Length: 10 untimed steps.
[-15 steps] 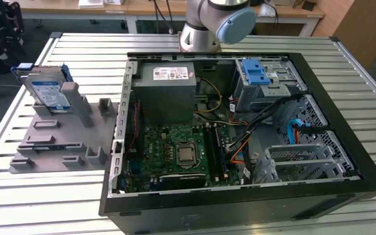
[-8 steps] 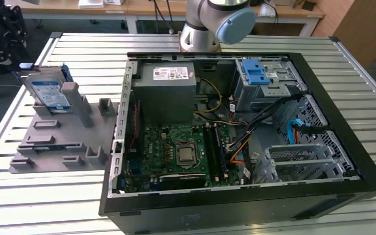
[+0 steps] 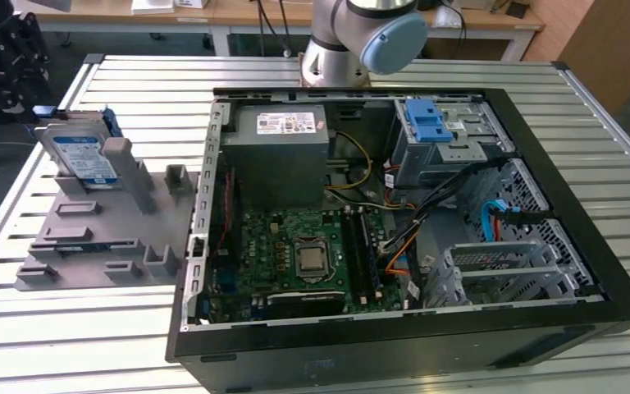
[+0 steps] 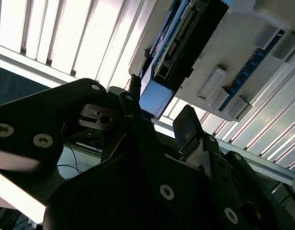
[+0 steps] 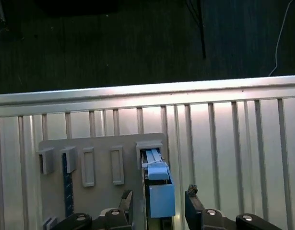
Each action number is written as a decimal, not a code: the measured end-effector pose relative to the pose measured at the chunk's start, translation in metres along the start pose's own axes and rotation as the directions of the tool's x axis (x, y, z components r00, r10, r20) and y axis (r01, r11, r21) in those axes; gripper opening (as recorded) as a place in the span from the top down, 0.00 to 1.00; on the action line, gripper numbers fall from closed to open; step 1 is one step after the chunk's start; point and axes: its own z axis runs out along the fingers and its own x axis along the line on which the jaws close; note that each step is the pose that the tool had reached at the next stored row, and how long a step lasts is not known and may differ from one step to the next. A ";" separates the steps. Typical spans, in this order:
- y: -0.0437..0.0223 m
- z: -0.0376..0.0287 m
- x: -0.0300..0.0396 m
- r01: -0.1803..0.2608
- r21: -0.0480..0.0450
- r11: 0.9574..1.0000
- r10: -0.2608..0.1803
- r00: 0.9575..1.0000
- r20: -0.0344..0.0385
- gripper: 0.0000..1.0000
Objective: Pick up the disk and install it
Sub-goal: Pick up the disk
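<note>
Blue-framed disk, partly cut off, flanked by the spread hand.

Open computer case and a grey fixture plate on a slatted metal table.
The black case lies on its side on the table. Inside are a green motherboard, a grey power supply box with a white sticker, a metal drive cage topped by a blue latch, and loose cables between them. The fixture plate, with raised blocks and slots, sits just beside the case on the exterior view's left. In the first wrist view, dark floor lies past the table edge.
</note>
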 end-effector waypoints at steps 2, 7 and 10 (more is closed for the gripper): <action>0.0000 0.0033 0.0000 0.035 -0.001 0.999 -0.035 0.999 0.000 0.45; 0.0036 0.0125 0.0006 0.061 -0.001 0.998 -0.061 0.998 -0.001 0.45; 0.0041 0.0177 0.0008 0.062 -0.001 0.998 -0.062 0.998 -0.001 0.45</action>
